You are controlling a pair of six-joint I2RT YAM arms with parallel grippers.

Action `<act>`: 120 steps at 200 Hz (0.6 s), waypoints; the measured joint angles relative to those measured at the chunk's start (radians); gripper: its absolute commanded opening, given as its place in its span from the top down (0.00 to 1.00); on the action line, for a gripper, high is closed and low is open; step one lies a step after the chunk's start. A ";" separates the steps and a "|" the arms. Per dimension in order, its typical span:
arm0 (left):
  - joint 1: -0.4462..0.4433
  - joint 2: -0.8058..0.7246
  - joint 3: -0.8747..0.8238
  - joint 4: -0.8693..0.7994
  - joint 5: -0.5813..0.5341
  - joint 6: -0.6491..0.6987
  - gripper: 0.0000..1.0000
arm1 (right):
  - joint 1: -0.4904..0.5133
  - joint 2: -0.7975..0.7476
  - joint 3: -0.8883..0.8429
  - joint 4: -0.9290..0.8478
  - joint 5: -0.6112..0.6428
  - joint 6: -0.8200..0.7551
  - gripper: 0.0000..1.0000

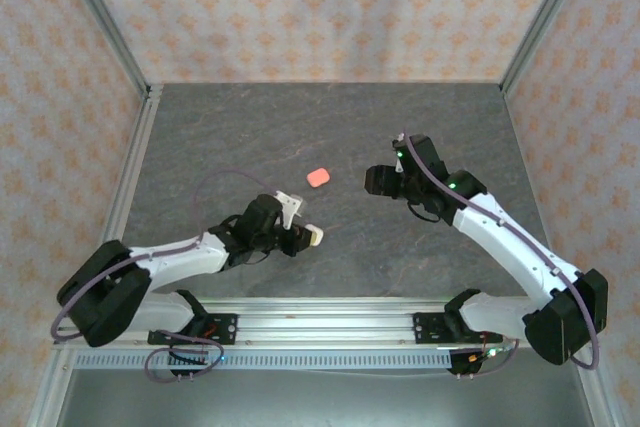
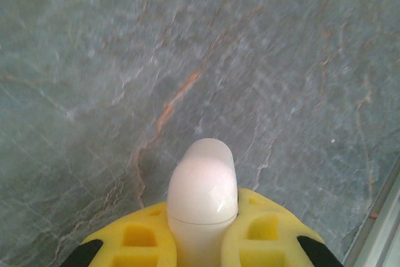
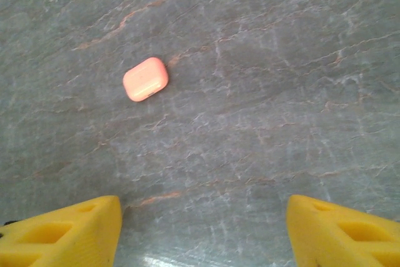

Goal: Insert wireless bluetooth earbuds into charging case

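Top external view caught the left gripper [image 1: 300, 237] clamped on a white case [image 2: 202, 182], the pebble-shaped shell pinched at its lower end and pointing out along the yellow fingers [image 2: 140, 239], its rounded end clear of the table [image 1: 220, 137]. A thin seam crossed the shell just above the pads, and the lid looked shut. Whether any earbuds sat inside could not be told.

A second, pink case [image 1: 318, 177] lay flat and closed near the middle of the table, apart from both arms. It lay to the left of the right gripper [image 1: 382, 179], at about the same depth on the table. From the right wrist it sat ahead and left of the midline between the widely parted fingers [image 3: 69, 232], its long axis slanting up to the right, across the line of approach. The two grippers were about equally near it, but only the right one was free, so a reach would likely have called for a leftward shift and a wrist turn.

Grey stone-patterned laminate with rust-coloured veins covered the table. Peach-patterned walls [image 1: 300, 7] and aluminium frame posts [image 1: 105, 17] closed in three sides.
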 measured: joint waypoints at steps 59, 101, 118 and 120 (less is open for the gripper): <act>0.000 0.112 0.030 0.016 0.063 -0.011 0.75 | 0.000 -0.069 -0.034 0.032 0.167 -0.023 0.03; 0.000 0.093 0.112 -0.122 0.017 0.066 0.51 | -0.001 -0.149 -0.111 0.105 0.359 -0.080 0.01; 0.000 0.063 0.161 -0.205 -0.015 0.103 0.43 | -0.002 -0.158 -0.153 0.151 0.436 -0.119 0.01; 0.000 0.060 0.166 -0.212 -0.017 0.112 0.41 | -0.003 -0.159 -0.160 0.160 0.446 -0.126 0.01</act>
